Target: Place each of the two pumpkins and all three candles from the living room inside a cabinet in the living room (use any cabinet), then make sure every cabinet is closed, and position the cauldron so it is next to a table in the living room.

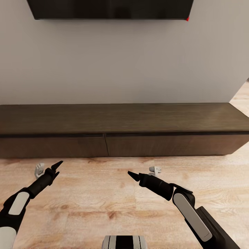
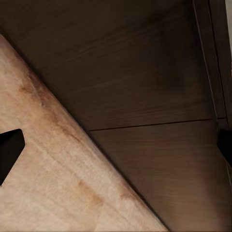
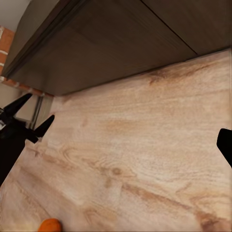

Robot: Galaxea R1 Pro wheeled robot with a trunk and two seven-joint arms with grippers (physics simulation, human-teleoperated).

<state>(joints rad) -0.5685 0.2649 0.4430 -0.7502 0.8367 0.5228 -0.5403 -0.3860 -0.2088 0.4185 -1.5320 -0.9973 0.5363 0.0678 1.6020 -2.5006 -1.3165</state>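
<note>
Presently listed: cabinet point(image 1: 124, 135), long dark-brown unit against the beige wall point(image 1: 124, 62), both flat front panels shut, standing ahead of both sets of fingers. Left gripper point(image 1: 57, 165): fingers seen at opposite edges of the left wrist view, spread wide, holding nothing, pointed at the cabinet front. Right gripper point(image 1: 131, 174): spread cannot be told, nothing between its fingers, over the plank floor point(image 1: 103, 193). Pumpkin point(image 3: 50, 225): orange sliver on the floor, short of the right fingers. Dark screen point(image 1: 110, 8) mounted above.
</note>
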